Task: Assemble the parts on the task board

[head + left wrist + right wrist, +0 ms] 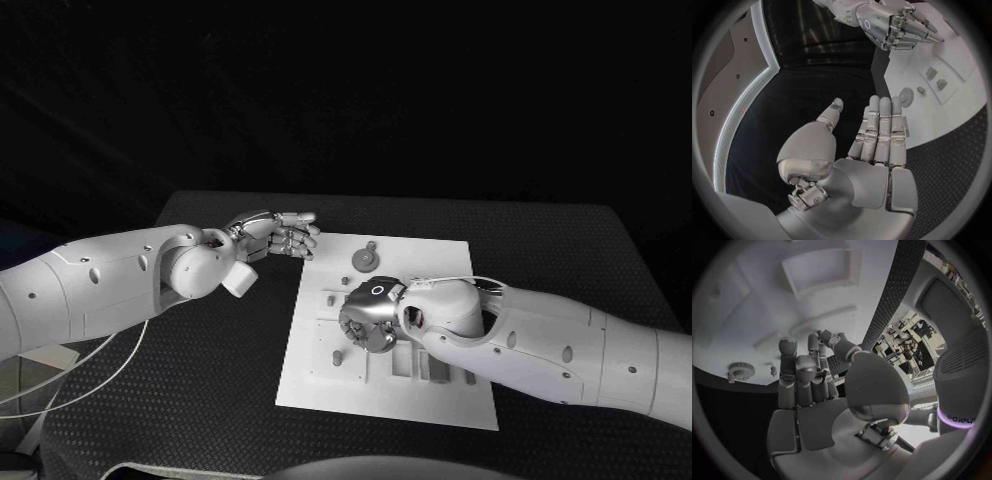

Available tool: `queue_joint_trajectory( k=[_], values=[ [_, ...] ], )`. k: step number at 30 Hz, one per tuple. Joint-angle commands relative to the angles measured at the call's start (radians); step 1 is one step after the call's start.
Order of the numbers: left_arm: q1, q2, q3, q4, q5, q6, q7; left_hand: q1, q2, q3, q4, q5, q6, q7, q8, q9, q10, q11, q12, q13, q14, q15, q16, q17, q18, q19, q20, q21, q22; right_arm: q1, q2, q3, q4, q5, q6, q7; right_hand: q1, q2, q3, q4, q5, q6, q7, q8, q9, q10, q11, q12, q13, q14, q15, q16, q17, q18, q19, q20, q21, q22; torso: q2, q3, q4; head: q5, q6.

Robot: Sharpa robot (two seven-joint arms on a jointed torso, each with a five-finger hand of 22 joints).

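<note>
The white task board (433,405) lies in the middle of the black table. A round toothed part (369,258) sits near the board's far edge, and it also shows in the wrist views (906,95) (741,371). My right hand (372,315) is low over the board's middle. Its fingers (798,370) are curled, with the thumb close to the fingertips, and what lies between them is hidden. My left hand (274,237) hovers off the board's far left corner. Its fingers (879,130) are straight, its thumb is apart, and it holds nothing.
Small grey parts (931,73) and raised fittings (339,358) stand on the board around my right hand (892,25). A recessed rectangular pocket (814,270) lies on the board ahead of the right hand. Black mesh table (188,400) surrounds the board on all sides.
</note>
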Motion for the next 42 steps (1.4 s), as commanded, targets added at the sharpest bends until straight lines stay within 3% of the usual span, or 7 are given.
queue_joint_trajectory(
  k=[1,15,23,27,33,34,42],
  values=[
    [0.001,0.001,0.001,0.003,0.007,0.020,0.005,-0.013,0.000,0.004,-0.001,-0.001,0.002,0.000,0.007,0.001,0.000,0.004,-0.005,0.001,0.003,0.003,-0.001,-0.001,0.000,0.000,-0.002,-0.004,0.002,-0.002,0.005,-0.005,-0.006,-0.024,0.030,-0.002,0.006,0.000,0.007,-0.001,0.003,0.008,-0.003,0.007,0.002,0.012,-0.005,0.006,-0.002,0.000,-0.009,-0.001,0.002,0.085,0.001,-0.008,0.006,0.022,0.000,-0.0003,0.0007,0.000,-0.001],
    [0.001,0.000,0.001,0.008,0.006,0.031,0.005,-0.022,-0.004,0.013,-0.014,-0.001,-0.003,-0.002,0.006,0.001,-0.025,0.013,-0.011,-0.001,-0.012,0.010,-0.010,-0.005,-0.003,-0.016,0.004,-0.012,0.002,-0.003,0.018,-0.013,-0.015,-0.040,0.037,-0.008,0.005,0.000,0.007,-0.001,0.003,0.007,-0.003,0.006,0.002,0.011,-0.005,0.005,-0.001,0.000,-0.009,-0.001,0.001,0.085,0.000,-0.007,0.006,0.022,0.000,-0.0007,0.0003,-0.002,-0.003],
    [0.001,-0.001,0.001,0.010,0.005,0.031,0.004,-0.023,-0.004,0.014,-0.015,-0.001,-0.002,-0.002,0.007,0.002,-0.026,0.013,-0.011,-0.001,-0.013,0.011,-0.010,-0.005,-0.003,-0.016,0.005,-0.012,0.002,-0.003,0.020,-0.017,-0.025,-0.028,0.002,-0.008,-0.002,-0.009,0.005,0.000,0.002,0.000,0.001,0.000,0.003,0.002,-0.002,0.000,0.001,0.001,-0.006,-0.002,0.001,0.085,-0.002,-0.006,0.006,0.022,0.000,-0.0005,0.0000,-0.001,-0.003],
    [0.001,-0.002,0.001,0.010,0.005,0.030,0.003,-0.023,-0.004,0.015,-0.015,-0.001,-0.003,-0.002,0.007,0.002,-0.027,0.013,-0.011,-0.001,-0.013,0.011,-0.011,-0.005,-0.003,-0.017,0.005,-0.012,0.003,-0.003,0.016,-0.017,-0.025,-0.008,-0.029,-0.009,-0.017,-0.045,-0.009,0.002,0.001,-0.063,0.026,-0.041,-0.012,-0.049,0.020,-0.030,-0.007,0.004,0.016,-0.002,0.000,0.085,-0.004,-0.004,0.006,0.021,0.000,0.0005,-0.0001,-0.001,-0.003],
    [0.001,-0.002,0.001,0.008,0.005,0.032,0.001,-0.024,-0.004,0.015,-0.016,-0.001,-0.003,-0.003,0.007,0.002,-0.027,0.014,-0.011,-0.001,-0.013,0.011,-0.011,-0.005,-0.003,-0.017,0.005,-0.012,0.003,-0.003,0.011,-0.017,-0.016,0.005,-0.055,-0.017,-0.039,-0.090,-0.020,0.006,0.002,-0.120,0.053,-0.079,-0.031,-0.092,0.040,-0.056,-0.016,0.002,0.035,-0.006,-0.002,0.085,-0.004,-0.001,0.002,0.019,0.000,0.0003,-0.0003,-0.002,-0.002],
    [0.001,-0.003,0.001,0.008,0.005,0.032,0.002,-0.023,-0.003,0.017,-0.017,-0.001,-0.003,-0.003,0.007,0.002,-0.028,0.014,-0.011,-0.001,-0.013,0.011,-0.011,-0.005,-0.003,-0.017,0.005,-0.011,0.003,-0.003,0.009,-0.017,-0.015,0.005,-0.057,-0.017,-0.036,-0.106,-0.018,0.005,0.003,-0.139,0.061,-0.090,-0.037,-0.103,0.044,-0.063,-0.019,0.002,0.039,-0.007,-0.003,0.085,-0.004,-0.001,0.001,0.018,0.000,0.0006,-0.0003,-0.001,-0.002],
    [0.001,-0.002,0.001,0.005,0.005,0.034,0.002,-0.023,-0.002,0.019,-0.019,-0.001,-0.002,-0.003,0.007,0.002,-0.029,0.014,-0.010,-0.001,-0.014,0.011,-0.011,-0.006,-0.003,-0.018,0.006,-0.012,0.003,-0.003,-0.007,-0.017,-0.001,0.005,-0.083,-0.024,-0.046,-0.139,-0.014,0.012,0.002,-0.158,0.065,-0.102,-0.047,-0.127,0.054,-0.076,-0.024,-0.001,0.049,-0.008,-0.004,0.085,-0.001,0.002,-0.005,0.016,0.000,0.0013,-0.0007,-0.003,-0.001]
  ],
)
